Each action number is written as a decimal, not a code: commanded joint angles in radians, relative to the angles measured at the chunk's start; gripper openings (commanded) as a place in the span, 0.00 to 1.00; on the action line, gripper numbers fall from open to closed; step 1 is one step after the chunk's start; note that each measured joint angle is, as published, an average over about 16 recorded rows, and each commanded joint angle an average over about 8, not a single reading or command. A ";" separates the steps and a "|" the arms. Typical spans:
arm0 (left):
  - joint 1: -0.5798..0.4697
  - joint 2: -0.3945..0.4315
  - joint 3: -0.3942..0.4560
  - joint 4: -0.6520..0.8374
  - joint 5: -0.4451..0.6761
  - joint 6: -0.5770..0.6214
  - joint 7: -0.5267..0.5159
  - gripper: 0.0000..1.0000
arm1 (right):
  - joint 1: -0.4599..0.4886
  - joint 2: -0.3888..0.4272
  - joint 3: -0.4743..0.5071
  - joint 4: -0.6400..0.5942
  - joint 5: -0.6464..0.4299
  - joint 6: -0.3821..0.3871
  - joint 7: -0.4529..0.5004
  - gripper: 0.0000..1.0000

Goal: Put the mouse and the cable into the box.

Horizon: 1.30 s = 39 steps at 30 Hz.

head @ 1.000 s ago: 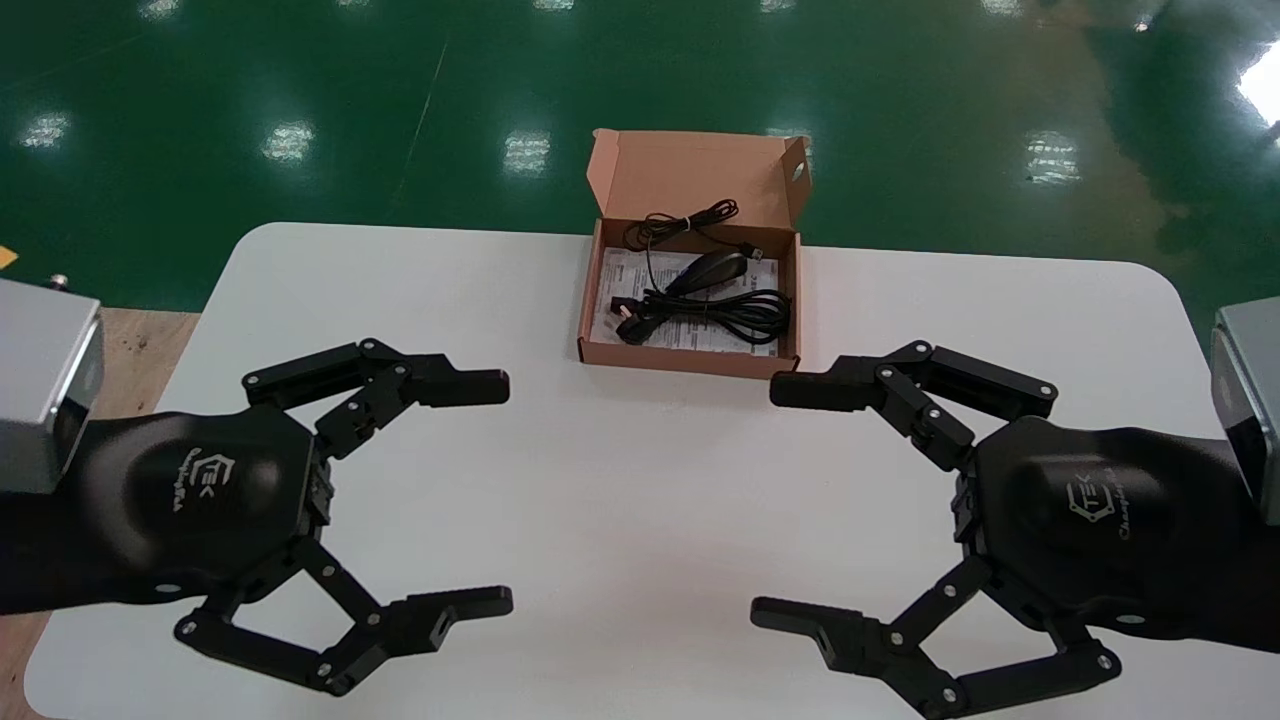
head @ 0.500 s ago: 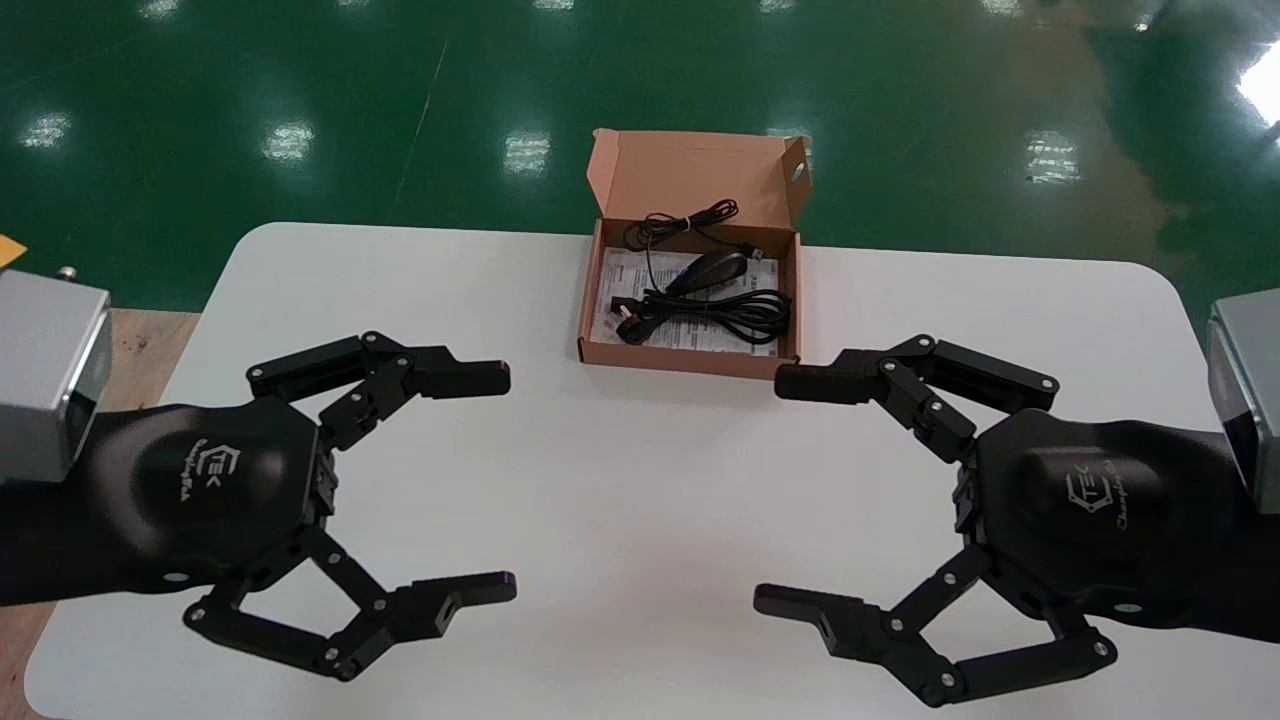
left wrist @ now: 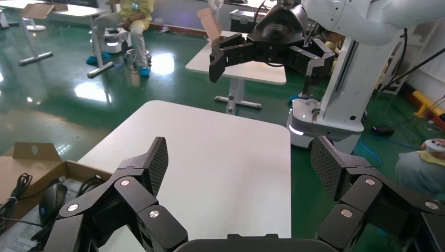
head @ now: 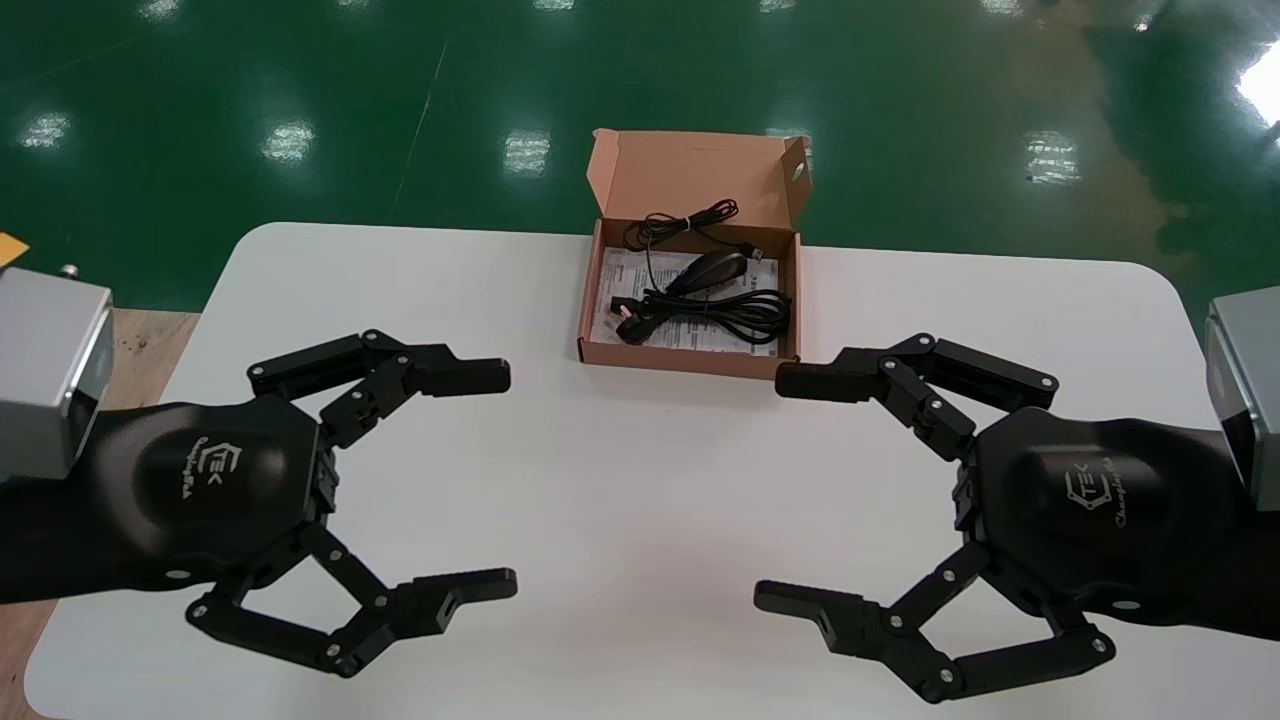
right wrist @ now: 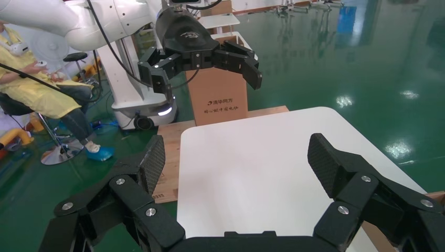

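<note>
Slightly advanced, left claw (head: 508, 480) and right claw (head: 770, 490) both spread wide, box (head: 690, 360) at far edge of table (head: 640, 470)

1 ea: box (head: 690, 361); mouse (head: 708, 270); cable (head: 722, 316); left gripper (head: 498, 480); right gripper (head: 780, 490).

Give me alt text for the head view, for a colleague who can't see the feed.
An open cardboard box at the far edge of a white table holds a black mouse and a coiled black cable. Nearer the camera, the left gripper and right gripper hover over the table, both open wide and empty.
</note>
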State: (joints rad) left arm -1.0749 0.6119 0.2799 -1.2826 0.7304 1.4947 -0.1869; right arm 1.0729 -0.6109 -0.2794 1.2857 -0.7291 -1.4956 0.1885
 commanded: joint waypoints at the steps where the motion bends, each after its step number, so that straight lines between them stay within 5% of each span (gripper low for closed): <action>1: 0.000 0.000 0.000 0.000 0.000 0.000 0.000 1.00 | 0.000 0.000 0.000 0.000 0.000 0.000 0.000 1.00; 39: -0.001 0.001 0.001 0.002 0.001 -0.001 0.000 1.00 | 0.001 0.000 0.000 -0.002 -0.001 0.000 -0.001 1.00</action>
State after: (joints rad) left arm -1.0758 0.6132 0.2808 -1.2811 0.7315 1.4933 -0.1865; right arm 1.0743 -0.6111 -0.2796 1.2838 -0.7305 -1.4953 0.1875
